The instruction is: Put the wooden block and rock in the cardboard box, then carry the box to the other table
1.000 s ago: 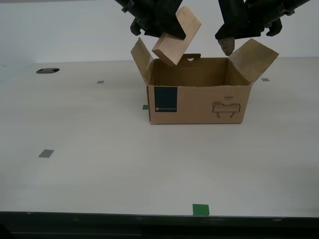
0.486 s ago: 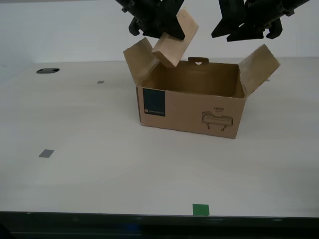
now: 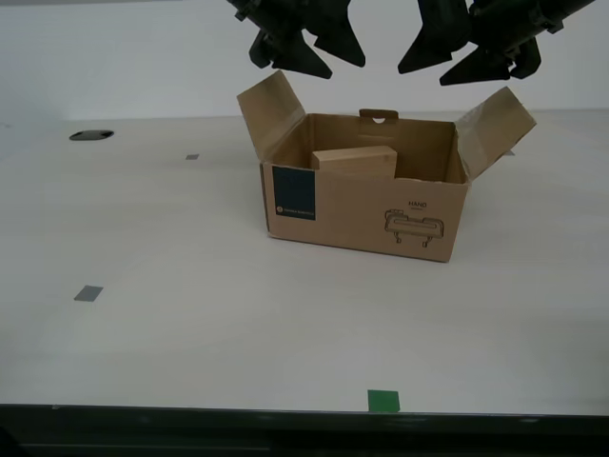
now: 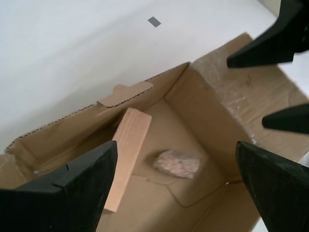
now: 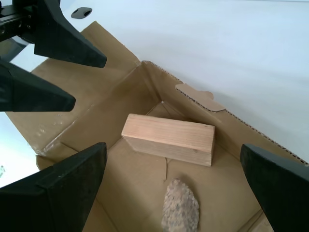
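My first gripper [image 5: 173,147] hangs over the box towards the exterior view's right, its black fingers [image 3: 423,52] spread wide and holding nothing. My second gripper [image 4: 176,143] hangs beside it towards the exterior view's left, angled down over the other side flap. It too is wide open and empty. Both arms reach in from above, so there are two grippers, each clear of the carton.

Below them stands one brown cardboard box [image 3: 362,205] with its two side flaps splayed up and outward. Inside it on the floor lie one light tan rectangular wooden block [image 5: 169,137] and one rough grey-beige rock [image 5: 181,208], near each other but apart.

The box rests slightly skewed on the smooth off-white counter [image 3: 190,324], which carries one green tape square [image 3: 383,401] near its dark front edge.
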You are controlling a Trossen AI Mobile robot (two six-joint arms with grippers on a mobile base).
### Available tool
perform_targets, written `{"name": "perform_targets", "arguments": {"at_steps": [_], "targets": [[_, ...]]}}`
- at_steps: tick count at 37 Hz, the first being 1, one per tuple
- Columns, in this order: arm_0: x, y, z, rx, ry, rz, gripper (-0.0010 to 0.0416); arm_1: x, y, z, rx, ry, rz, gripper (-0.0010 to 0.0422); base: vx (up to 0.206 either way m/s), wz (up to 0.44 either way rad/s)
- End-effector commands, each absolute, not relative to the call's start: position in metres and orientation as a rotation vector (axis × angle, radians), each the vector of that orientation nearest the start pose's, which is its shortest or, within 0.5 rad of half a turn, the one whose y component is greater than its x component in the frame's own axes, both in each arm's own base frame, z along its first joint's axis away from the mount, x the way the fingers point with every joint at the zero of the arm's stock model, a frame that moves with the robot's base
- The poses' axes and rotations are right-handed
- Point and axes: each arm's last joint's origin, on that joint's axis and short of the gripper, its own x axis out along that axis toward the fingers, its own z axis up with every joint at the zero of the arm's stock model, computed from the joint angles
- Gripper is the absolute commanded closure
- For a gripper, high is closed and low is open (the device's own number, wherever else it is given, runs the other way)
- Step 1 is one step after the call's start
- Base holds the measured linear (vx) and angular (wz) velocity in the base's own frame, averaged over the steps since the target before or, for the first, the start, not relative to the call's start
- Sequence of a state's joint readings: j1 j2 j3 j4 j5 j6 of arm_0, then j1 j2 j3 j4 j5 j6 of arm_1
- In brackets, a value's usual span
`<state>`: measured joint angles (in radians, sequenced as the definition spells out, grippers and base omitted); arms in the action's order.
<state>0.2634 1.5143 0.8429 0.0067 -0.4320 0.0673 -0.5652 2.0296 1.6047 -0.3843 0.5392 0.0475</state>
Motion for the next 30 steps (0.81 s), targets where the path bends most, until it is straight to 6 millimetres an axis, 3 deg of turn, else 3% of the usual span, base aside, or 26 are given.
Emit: {"name": "perform_targets", "arguments": {"at_steps": [1, 10, 20, 24, 30], "targets": [[0.293, 0.092, 0.21, 0.157, 0.72, 0.637, 0.0022, 0.372, -0.254, 0.238, 0.004, 0.855, -1.047, 0.008, 0.0, 0.0], [0.285, 0.089, 0.26, 0.205, 0.734, 0.607, 0.0044, 0.371, -0.251, 0.284, 0.012, 0.928, -1.014, 0.008, 0.0, 0.0], [0.26, 0.078, 0.323, 0.157, 0.763, 0.486, 0.0039, 0.364, -0.231, 0.341, 0.021, 0.989, -0.958, 0.008, 0.0, 0.0], [0.249, 0.075, 0.342, 0.17, 0.775, 0.478, 0.0029, 0.364, -0.223, 0.35, 0.045, 0.995, -0.897, 0.008, 0.0, 0.0], [0.23, 0.068, 0.362, 0.169, 0.797, 0.396, 0.0021, 0.365, -0.204, 0.347, 0.082, 1.071, -0.851, 0.008, 0.0, 0.0]]}}
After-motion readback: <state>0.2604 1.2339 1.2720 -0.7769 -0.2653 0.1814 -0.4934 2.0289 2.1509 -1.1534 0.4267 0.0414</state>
